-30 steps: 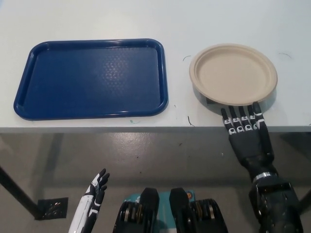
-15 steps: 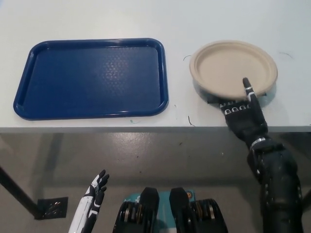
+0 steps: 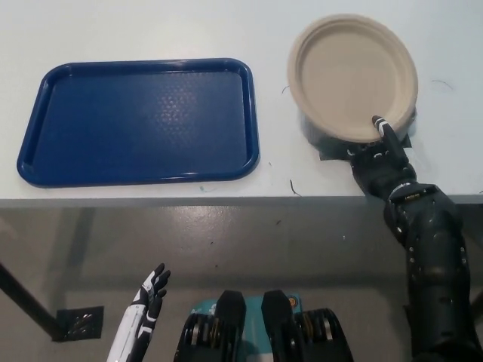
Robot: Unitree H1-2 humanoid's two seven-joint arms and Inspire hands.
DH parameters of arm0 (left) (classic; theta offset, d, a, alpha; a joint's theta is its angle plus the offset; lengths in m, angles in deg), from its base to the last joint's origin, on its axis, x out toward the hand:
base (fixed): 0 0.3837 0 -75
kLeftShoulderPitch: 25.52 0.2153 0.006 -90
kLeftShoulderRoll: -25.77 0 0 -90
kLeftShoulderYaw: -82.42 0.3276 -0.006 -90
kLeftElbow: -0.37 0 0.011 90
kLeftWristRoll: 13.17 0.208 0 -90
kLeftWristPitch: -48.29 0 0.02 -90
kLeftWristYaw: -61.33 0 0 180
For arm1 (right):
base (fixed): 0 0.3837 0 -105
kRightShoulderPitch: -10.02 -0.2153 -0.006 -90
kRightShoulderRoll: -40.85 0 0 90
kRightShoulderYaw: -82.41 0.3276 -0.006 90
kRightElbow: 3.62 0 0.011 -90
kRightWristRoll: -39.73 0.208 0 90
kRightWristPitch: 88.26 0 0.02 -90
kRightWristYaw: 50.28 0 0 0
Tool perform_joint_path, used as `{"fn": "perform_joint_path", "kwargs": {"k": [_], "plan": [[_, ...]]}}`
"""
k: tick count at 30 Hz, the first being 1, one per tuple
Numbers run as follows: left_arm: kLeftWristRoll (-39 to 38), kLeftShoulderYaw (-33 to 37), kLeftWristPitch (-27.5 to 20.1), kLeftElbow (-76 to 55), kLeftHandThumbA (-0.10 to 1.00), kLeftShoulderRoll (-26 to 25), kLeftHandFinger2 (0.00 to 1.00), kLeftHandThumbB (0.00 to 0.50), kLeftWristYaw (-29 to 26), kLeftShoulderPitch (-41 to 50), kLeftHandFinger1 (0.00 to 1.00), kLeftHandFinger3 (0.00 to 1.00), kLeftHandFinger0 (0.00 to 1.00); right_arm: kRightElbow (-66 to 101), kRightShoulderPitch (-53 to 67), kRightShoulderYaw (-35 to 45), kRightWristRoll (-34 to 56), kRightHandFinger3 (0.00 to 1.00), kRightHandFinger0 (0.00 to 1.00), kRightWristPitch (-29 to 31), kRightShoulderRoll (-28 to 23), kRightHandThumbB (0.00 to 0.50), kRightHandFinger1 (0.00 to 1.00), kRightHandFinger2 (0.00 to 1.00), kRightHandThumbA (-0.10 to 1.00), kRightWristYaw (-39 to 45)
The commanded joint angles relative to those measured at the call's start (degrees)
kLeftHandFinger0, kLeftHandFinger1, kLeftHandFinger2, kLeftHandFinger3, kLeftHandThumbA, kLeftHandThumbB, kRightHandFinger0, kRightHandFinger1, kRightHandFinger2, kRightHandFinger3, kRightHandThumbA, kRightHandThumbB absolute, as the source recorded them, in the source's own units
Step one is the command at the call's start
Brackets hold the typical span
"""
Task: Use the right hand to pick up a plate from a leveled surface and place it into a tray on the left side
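Plate at upper right sits clamped by its near rim in the right hand, with the tray lying leftward across the frame.

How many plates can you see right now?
1. The plate is at the table's right side, tilted up in the black right hand, apart from the blue tray. None looks hidden.

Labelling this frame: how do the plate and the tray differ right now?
The plate is round and beige; the tray is rectangular and dark blue. The plate is smaller than the tray. The plate is tilted, gripped at its near edge by the right hand; the tray lies flat, untouched. Both are empty, with raised rims.
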Motion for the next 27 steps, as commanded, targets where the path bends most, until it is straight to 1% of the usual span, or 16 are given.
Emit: {"fn": "perform_joint_path", "kwargs": {"k": [1, 5, 6, 7, 9, 11, 12, 13, 14, 15, 17, 18, 19, 22, 24, 27], "plan": [[-0.1, 0.2, -2.2, -1.1, 1.00, -0.4, 1.00, 0.235, 0.2, -0.1, 1.00, 1.00, 1.00, 2.5, 0.2, 0.5, -2.1, 1.00, 0.00, -1.9, 0.9, 0.000, 0.05, 0.62, -0.10, -1.9], [-0.7, 0.2, -2.2, -1.0, 1.00, -0.7, 1.00, 0.239, 0.5, -0.3, 1.00, 1.00, 1.00, 3.5, 1.2, -0.1, -3.3, 1.00, 0.00, -2.2, 1.4, 0.000, 0.10, 0.63, -0.10, -1.3], [-0.4, 0.2, -2.2, -1.1, 1.00, -0.7, 1.00, 0.234, 0.3, -0.3, 1.00, 1.00, 1.00, 4.0, 1.4, 0.0, -3.3, 0.97, 0.00, -2.1, 1.7, 0.000, 0.12, 0.64, -0.10, -1.0], [-0.1, 0.1, -2.2, -1.2, 1.00, -0.7, 1.00, 0.229, 0.2, -0.4, 1.00, 1.00, 1.00, 4.9, 1.9, 0.2, -3.4, 0.74, 0.00, -1.7, 2.1, 0.008, 0.15, 0.63, -0.10, -0.6], [0.0, 0.0, -1.9, -1.4, 1.00, -0.7, 1.00, 0.236, 0.2, -0.4, 1.00, 1.00, 1.00, 8.5, 3.1, -0.8, -4.8, 0.64, 0.00, -1.6, 2.8, 0.002, 0.16, 0.60, -0.10, -1.5], [0.0, 0.1, -1.8, -1.4, 1.00, -0.8, 1.00, 0.237, 0.3, -0.6, 1.00, 1.00, 1.00, 12.3, 3.9, -1.4, -6.1, 0.61, 0.00, -1.7, 3.5, 0.000, 0.13, 0.59, -0.10, -2.9], [0.1, 0.0, -1.8, -1.4, 1.00, -0.7, 1.00, 0.236, 0.2, -0.6, 1.00, 1.00, 1.00, 17.2, 5.0, -2.2, -6.1, 0.32, 0.00, -2.5, 4.2, 0.022, 0.14, 0.59, -0.10, -3.1], [0.1, 0.0, -1.9, -1.4, 1.00, -0.7, 1.00, 0.235, 0.1, -0.6, 1.00, 1.00, 1.00, 19.7, 5.4, -2.5, -6.1, 0.35, 0.00, -3.2, 4.5, 0.025, 0.17, 0.59, -0.10, -3.3], [0.2, 0.0, -1.9, -1.4, 1.00, -0.7, 1.00, 0.235, 0.1, -0.6, 1.00, 1.00, 1.00, 22.3, 5.9, -2.9, -6.1, 0.63, 0.00, -3.8, 4.9, 0.030, 0.22, 0.61, -0.10, -3.5], [0.3, 0.1, -1.7, -1.5, 1.00, -0.8, 1.00, 0.240, 0.2, -0.6, 1.00, 1.00, 1.00, 27.9, 6.6, -3.7, -5.7, 0.95, 0.00, -5.0, 5.7, 0.047, 0.20, 0.62, -0.10, -4.6], [0.0, 0.0, -1.8, -1.3, 1.00, -1.0, 1.00, 0.233, 0.5, -0.9, 1.00, 1.00, 1.00, 34.5, 7.0, -5.3, -5.2, 0.78, 0.00, -6.1, 6.5, 0.024, 0.17, 0.63, -0.10, -4.6], [-0.1, 0.0, -1.8, -1.3, 1.00, -1.1, 1.00, 0.232, 0.5, -0.9, 1.00, 1.00, 1.00, 34.9, 7.1, -5.5, -5.2, 0.78, 0.00, -6.2, 6.5, 0.022, 0.17, 0.63, -0.10, -4.6], [0.0, 0.0, -2.0, -1.3, 1.00, -1.0, 1.00, 0.237, 0.4, -0.9, 1.00, 1.00, 1.00, 38.9, 7.1, -6.2, -4.8, 0.92, 0.00, -7.2, 7.1, 0.024, 0.14, 0.64, -0.10, -5.9], [-0.2, 0.0, -2.0, -1.1, 1.00, -1.1, 1.00, 0.240, 0.6, -0.9, 1.00, 1.00, 1.00, 46.6, 6.9, -9.3, -3.9, 1.00, 0.00, -8.0, 7.7, 0.021, 0.09, 0.61, -0.10, -9.1], [0.0, 0.1, -1.9, -1.2, 1.00, -1.1, 1.00, 0.235, 0.6, -0.9, 1.00, 1.00, 1.00, 50.0, 6.6, -12.3, -4.1, 1.00, 0.00, -8.0, 7.0, 0.001, 0.09, 0.59, -0.10, -9.9], [0.1, 0.1, -1.7, -1.3, 1.00, -1.1, 1.00, 0.238, 0.5, -0.9, 1.00, 1.00, 1.00, 52.1, 5.8, -14.5, -3.5, 1.00, 0.00, -8.0, 6.8, 0.010, 0.13, 0.62, -0.10, -11.4]]}}
